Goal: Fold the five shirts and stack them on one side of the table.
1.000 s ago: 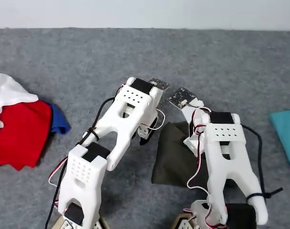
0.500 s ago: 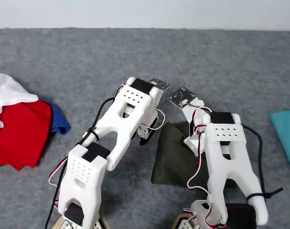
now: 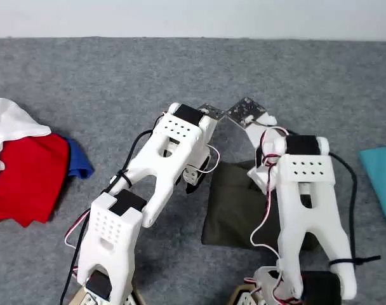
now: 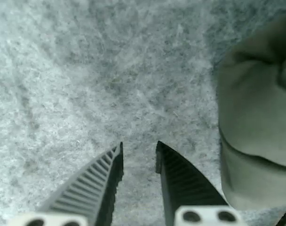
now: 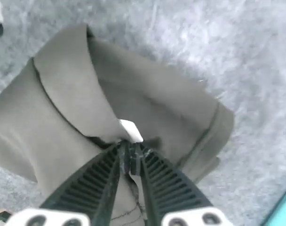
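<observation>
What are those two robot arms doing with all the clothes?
They are working on folding shirts. The right gripper is pinching the dark olive shirt, which lies partly folded on the grey table between the arms. The left gripper is nearly shut over bare table beside that shirt, holding nothing. A red shirt, a white shirt and a blue shirt lie bunched at one side, and a teal shirt lies at the opposite edge.

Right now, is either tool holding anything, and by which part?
The right tool is shut on the olive shirt, pinching a fold at its white label. The left tool is nearly shut over the carpet, holding nothing.
</observation>
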Controlling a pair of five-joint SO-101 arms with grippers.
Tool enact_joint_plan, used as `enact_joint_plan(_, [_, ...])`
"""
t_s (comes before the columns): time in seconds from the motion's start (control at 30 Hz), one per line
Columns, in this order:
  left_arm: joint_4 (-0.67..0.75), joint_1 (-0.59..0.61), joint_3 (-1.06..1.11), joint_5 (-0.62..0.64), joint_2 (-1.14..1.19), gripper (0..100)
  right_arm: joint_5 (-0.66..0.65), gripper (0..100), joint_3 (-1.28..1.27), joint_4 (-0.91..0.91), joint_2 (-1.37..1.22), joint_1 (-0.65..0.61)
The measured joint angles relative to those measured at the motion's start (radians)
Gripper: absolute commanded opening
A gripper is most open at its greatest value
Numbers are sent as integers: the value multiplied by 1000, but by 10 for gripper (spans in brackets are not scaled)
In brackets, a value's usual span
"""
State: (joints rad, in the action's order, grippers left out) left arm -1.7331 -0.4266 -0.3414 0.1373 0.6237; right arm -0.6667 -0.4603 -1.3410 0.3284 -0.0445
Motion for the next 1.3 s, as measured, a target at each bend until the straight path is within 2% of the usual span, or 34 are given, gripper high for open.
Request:
enact_joint_plan(0.23, [0,0,0,0,0,108,0,13,77,5,0,0])
enact_joint_plan(0.53, [0,0,0,0,0,108,0,26,77,203,-92,68])
enact_joint_plan(0.6, [0,0,0,0,0,108,0,77,77,250,-112,87])
enact_joint_plan(0.77, [0,0,0,0,0,108,0,333,77,293,-129,103])
enact_joint_plan(0.83, [0,0,0,0,0,108,0,377,77,295,-129,103])
enact_joint_plan(0.93, [0,0,0,0,0,108,0,337,77,276,-129,103])
enact_joint_plan(1.1, [0,0,43,0,0,108,6,206,97,180,-130,127])
enact_joint_plan(1.3, [0,0,61,0,0,108,140,101,106,52,-135,141])
